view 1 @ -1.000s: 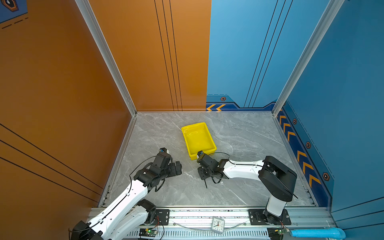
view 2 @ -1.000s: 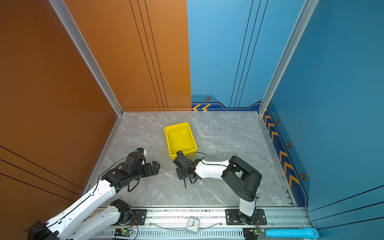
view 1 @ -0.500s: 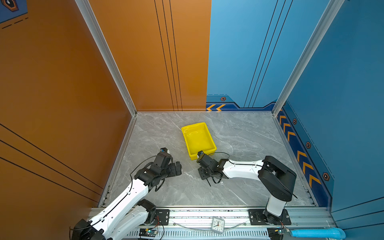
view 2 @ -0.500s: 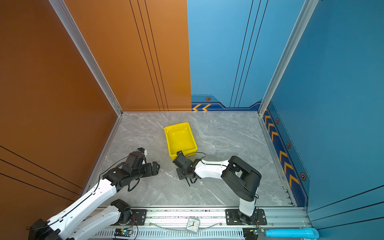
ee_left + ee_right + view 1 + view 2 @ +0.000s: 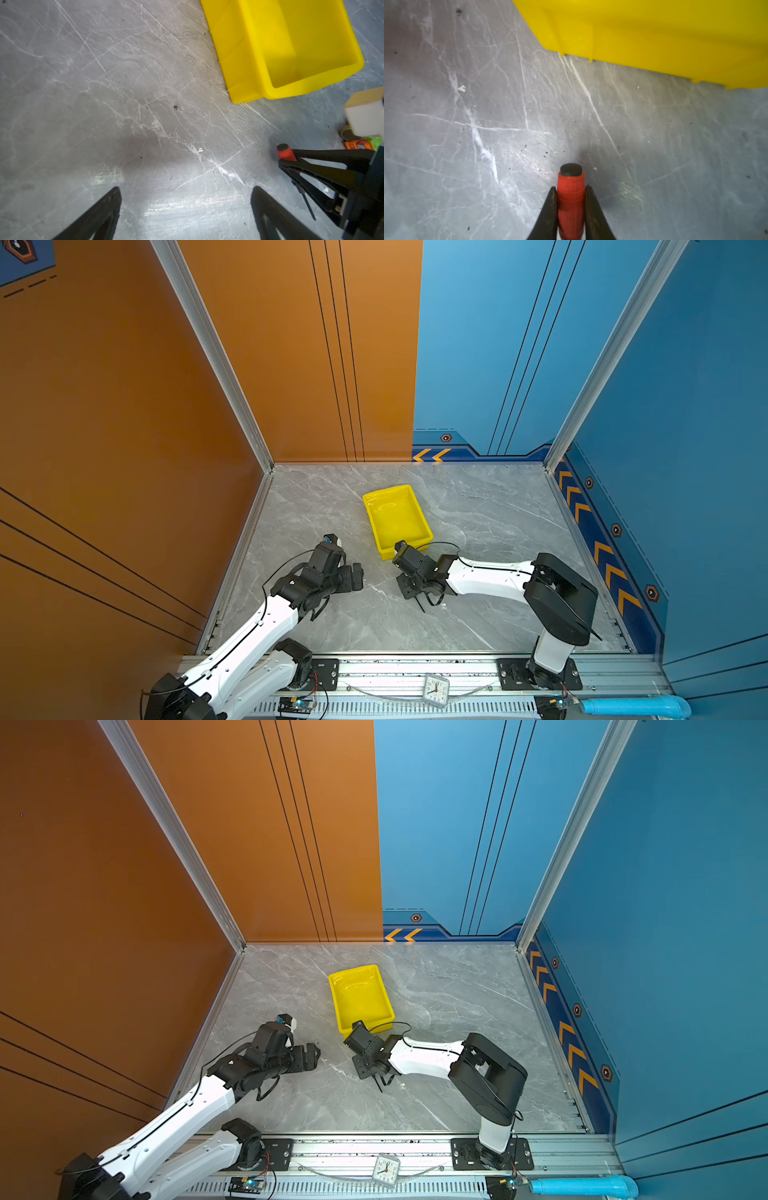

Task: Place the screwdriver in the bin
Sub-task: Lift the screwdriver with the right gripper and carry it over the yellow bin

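Small screwdriver with an orange-red handle, black end cap and thin black shaft (image 5: 571, 203) is outside the bright yellow rectangular plastic bin (image 5: 654, 31), near its short wall on the robot's side, over the grey marble-look tabletop (image 5: 467, 145). Right gripper (image 5: 571, 189) jaws are clamped on the handle (cap end sticks out past the tips). Left gripper (image 5: 186, 189) jaws are apart with nothing between them, off the bin's near corner. A small orange-and-green block (image 5: 363, 144) lies by that same short wall.

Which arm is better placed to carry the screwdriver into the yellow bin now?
The right arm. The right claw is shut on the screwdriver, close to the bin; the left claw is open, holding nothing.
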